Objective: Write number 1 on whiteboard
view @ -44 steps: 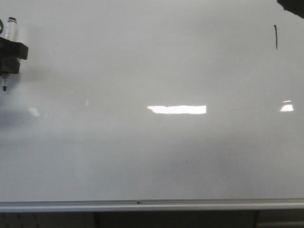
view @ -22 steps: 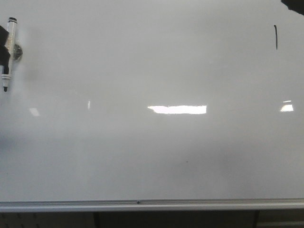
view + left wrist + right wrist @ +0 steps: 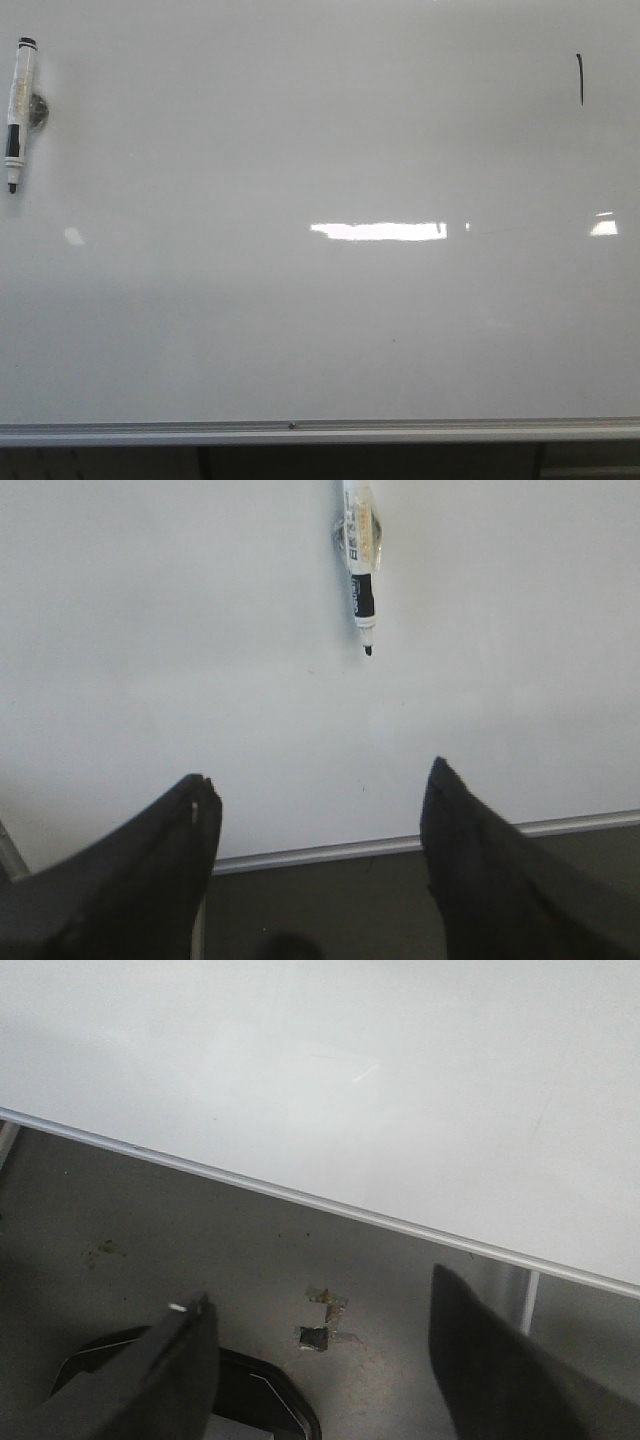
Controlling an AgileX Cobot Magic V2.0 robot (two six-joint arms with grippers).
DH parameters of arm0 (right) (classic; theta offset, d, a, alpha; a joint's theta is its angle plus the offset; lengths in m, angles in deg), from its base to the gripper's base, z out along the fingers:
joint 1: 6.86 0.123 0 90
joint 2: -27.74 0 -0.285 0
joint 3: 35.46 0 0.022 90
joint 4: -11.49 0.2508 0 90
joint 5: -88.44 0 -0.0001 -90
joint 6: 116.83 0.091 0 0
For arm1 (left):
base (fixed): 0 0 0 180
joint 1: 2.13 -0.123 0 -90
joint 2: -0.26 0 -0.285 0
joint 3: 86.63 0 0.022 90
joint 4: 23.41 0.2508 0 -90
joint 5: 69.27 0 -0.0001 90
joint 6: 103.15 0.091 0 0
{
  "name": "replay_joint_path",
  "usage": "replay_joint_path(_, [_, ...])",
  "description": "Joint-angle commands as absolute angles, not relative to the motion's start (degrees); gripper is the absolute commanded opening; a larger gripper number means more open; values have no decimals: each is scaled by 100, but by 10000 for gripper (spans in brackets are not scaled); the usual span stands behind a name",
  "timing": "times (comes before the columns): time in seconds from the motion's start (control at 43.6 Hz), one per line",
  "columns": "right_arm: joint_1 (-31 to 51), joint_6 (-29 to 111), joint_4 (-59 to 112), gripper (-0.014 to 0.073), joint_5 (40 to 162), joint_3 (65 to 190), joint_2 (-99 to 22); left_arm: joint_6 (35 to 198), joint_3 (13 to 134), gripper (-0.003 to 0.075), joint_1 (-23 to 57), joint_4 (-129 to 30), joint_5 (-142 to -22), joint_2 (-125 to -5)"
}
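The whiteboard [image 3: 330, 320] fills the front view, glossy white with a silver bottom frame. The number 1 [image 3: 580, 78] is a short black stroke at its upper right. A white-and-black marker pen [image 3: 17, 112] hangs upright on the board at the far left, tip down; it also shows in the left wrist view [image 3: 360, 560]. My left gripper [image 3: 320, 780] is open and empty, drawn back from the pen, over the board's lower edge. My right gripper [image 3: 320, 1305] is open and empty, below the board's frame, over the floor. Neither gripper shows in the front view.
The board's silver frame [image 3: 300, 1200] crosses the right wrist view, with grey floor, a scrap of tape [image 3: 325, 1322] and a dark base [image 3: 270, 1405] below it. Glare patches [image 3: 375, 230] lie on the board's middle.
My left gripper has let go of the marker pen and moved out of the front view to the left. The pen stays on the board. The dark right arm has left the top right corner.
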State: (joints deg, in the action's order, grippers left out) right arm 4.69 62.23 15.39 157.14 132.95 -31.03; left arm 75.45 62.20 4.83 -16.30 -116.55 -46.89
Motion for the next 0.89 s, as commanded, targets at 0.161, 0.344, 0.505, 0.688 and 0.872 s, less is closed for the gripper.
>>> replay_joint_path(0.161, [444, 6772, 751, 486, 15166, 12479, -1931, 7518, 6402, 429, 492, -1614, -12152, -4015])
replay_joint_path(0.344, [444, 6856, 758, 486, 14523, 11710, -1100, 7518, 6402, 429, 492, -1668, -12098, -3974])
replay_joint_path(0.505, [444, 7220, 758, 484, 14121, 11361, -650, 7518, 6402, 393, 492, -1707, -12061, -3974])
replay_joint_path(0.688, [444, 7213, 758, 264, 14119, 11233, -618, 7518, 6402, 209, 492, -1707, -12056, -3974])
replay_joint_path(0.872, [444, 7213, 758, -15, 14133, 11233, -618, 7518, 6402, 24, 492, -1707, -12047, -3974])
